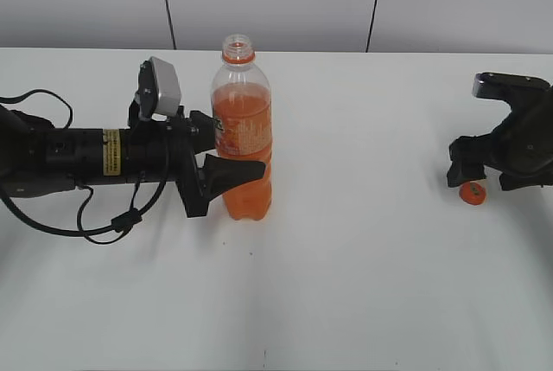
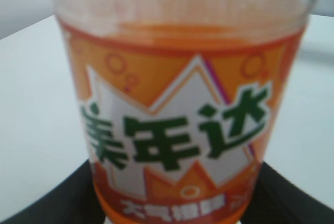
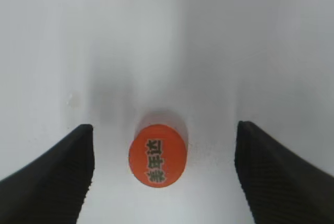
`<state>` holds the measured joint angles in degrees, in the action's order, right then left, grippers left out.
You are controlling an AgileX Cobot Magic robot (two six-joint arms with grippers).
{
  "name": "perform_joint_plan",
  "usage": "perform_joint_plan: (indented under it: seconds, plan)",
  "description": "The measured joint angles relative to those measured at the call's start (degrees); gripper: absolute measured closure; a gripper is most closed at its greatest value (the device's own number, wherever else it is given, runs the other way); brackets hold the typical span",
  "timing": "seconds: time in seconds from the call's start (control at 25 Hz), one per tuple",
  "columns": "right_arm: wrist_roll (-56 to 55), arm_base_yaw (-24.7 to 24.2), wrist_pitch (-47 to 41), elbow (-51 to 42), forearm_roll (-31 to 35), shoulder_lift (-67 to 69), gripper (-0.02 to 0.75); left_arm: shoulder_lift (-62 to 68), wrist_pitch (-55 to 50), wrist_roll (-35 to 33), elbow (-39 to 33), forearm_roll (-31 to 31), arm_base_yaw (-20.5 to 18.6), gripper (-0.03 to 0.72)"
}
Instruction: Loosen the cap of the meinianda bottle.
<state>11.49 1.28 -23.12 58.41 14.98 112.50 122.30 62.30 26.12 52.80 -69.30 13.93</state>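
Observation:
The meinianda bottle (image 1: pixel 243 129) stands upright on the white table, left of the middle, with its neck open and no cap on it. Its orange-and-white label fills the left wrist view (image 2: pixel 177 125). My left gripper (image 1: pixel 232 148) is shut on the bottle at label height, with one black finger on each side (image 2: pixel 172 205). The orange cap (image 1: pixel 472 192) lies flat on the table at the far right, printed side up. My right gripper (image 1: pixel 482 176) is open and empty just above it. In the right wrist view the cap (image 3: pixel 157 155) lies between the spread fingers (image 3: pixel 164 130), touching neither.
The white table (image 1: pixel 346 284) runs to a grey panelled wall at the back. Black cables (image 1: pixel 104 220) loop from the left arm onto the table at the left. Nothing else stands between the bottle and the cap.

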Motion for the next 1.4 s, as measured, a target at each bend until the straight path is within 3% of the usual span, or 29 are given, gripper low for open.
perform_joint_plan:
  seconds: [0.28, 0.48, 0.56, 0.92, 1.16, 1.4]
  plan:
    - [0.1, 0.1, -0.7, 0.0, 0.1, -5.1, 0.126, 0.0, 0.0, 0.0, 0.0, 0.1, 0.0, 0.257]
    - [0.1, 0.1, -1.4, 0.0, 0.1, -7.4, 0.141, 0.4, -3.3, 0.0, -0.4, -0.2, 0.0, 0.113]
    - [0.1, 0.1, -1.5, 0.0, 0.1, -8.1, 0.141, 0.4, -3.4, 0.0, -0.4, -0.7, 0.0, 0.091]
    - [0.3, 0.1, -3.2, 0.0, 0.5, -10.5, 0.141, 0.5, -3.6, 0.0, -0.4, -2.8, -0.8, 0.084]
    - [0.3, 0.1, -3.6, 0.0, 0.7, -10.7, 0.141, 0.5, -2.3, 1.4, -0.4, -10.3, -4.4, 0.084]
    - [0.3, 0.1, -4.0, 0.0, 1.1, -10.9, 0.141, 0.2, -1.5, 1.7, -0.4, -12.8, -8.7, 0.094]
